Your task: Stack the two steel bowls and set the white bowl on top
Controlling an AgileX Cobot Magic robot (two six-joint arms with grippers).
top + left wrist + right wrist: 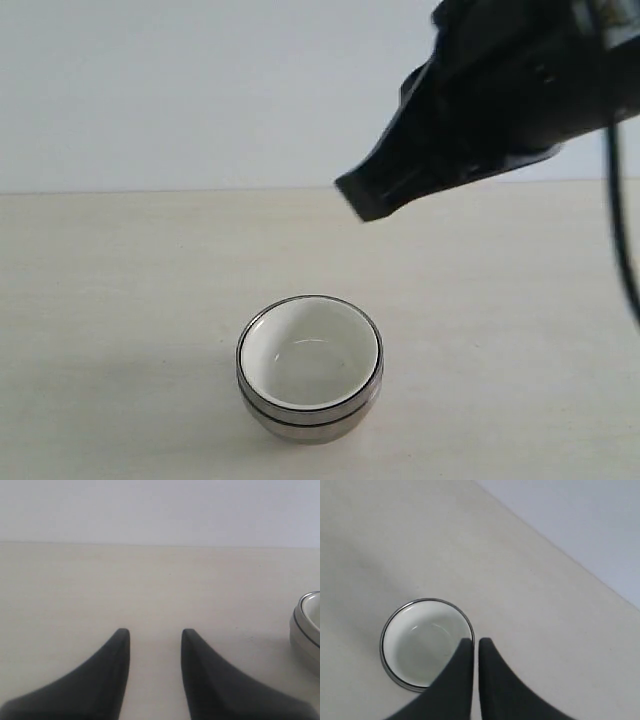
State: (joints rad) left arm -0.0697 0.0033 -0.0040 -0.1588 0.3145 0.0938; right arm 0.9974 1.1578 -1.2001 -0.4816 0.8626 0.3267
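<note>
The white bowl (310, 355) sits nested inside the two steel bowls (305, 418), which stand stacked one in the other on the table's near middle. My right gripper (365, 200) hangs high above and to the right of the stack, shut with nothing in it. The right wrist view shows the white bowl (420, 642) from above, with the steel rim (384, 652) around it and my right gripper (475, 641) over its edge. My left gripper (155, 632) is open and empty over bare table. The stack's edge (306, 630) shows at that view's side.
The pale beige table (120, 280) runs back to a plain light wall (180, 90). The right arm's black body (520, 80) and a cable (622, 230) fill the upper right of the exterior view.
</note>
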